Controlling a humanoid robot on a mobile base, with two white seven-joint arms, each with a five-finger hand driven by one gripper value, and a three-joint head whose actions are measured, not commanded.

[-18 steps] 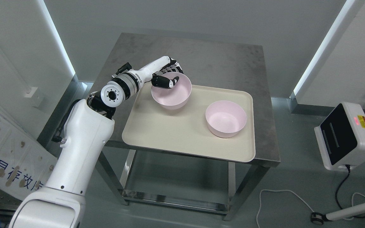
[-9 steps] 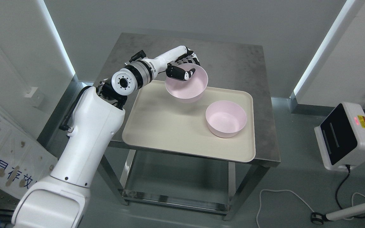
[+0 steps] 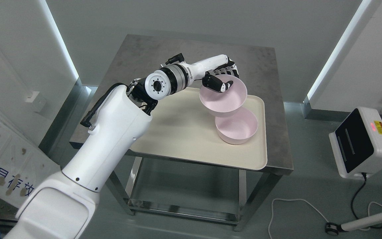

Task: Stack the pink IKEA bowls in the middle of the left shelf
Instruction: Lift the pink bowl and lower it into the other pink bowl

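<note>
From my seat I see the square grey steel table (image 3: 164,53) with a shelf frame beneath it, standing between two pale wall panels. On its top lies the rectangular cream plastic tray (image 3: 177,132), its near edge reaching the table's front edge. My white left arm (image 3: 111,132) reaches in from the lower left and crosses above the tray's left half. Toward the tray's right side sits the lower pink round bowl (image 3: 239,131), upright. The raised pink bowl (image 3: 224,99) hangs in the air above that bowl's far left rim, tipped slightly, overlapping it from my angle; I cannot tell whether the two touch. My left hand (image 3: 222,78) grips the raised bowl's far rim, thumb inside, fingers (image 3: 230,68) curled round the outside.
</note>
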